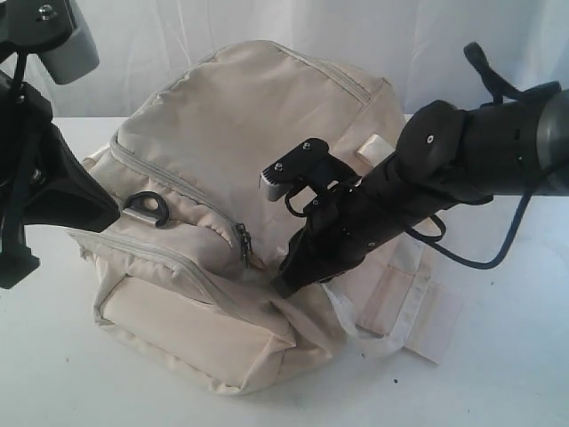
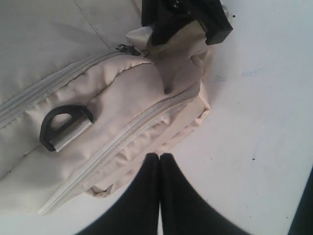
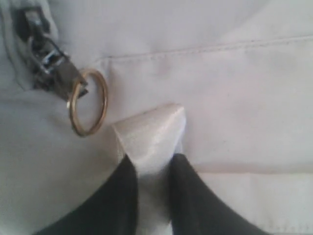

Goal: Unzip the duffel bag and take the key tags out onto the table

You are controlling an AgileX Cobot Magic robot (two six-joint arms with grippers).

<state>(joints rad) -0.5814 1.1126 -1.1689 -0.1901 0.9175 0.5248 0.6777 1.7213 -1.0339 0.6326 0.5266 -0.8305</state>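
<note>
Item: duffel bag (image 1: pixel 222 133), zips closed. At frame centre, right hand (image 3: pixel 153 159) closing on satin tab (image 3: pixel 151 129); left hand (image 2: pixel 159 157) together. Advice: hold tab taut, draw ring pull (image 3: pixel 88 100).

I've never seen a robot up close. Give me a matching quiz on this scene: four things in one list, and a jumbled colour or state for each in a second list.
Things:
1. D-ring
2. zipper ring
3. satin tab
4. left fingers

Colours or states:
A. between the right fingers
B. black
C. closed together, holding nothing
D. golden

Pairs: 1-B, 2-D, 3-A, 4-C
</note>
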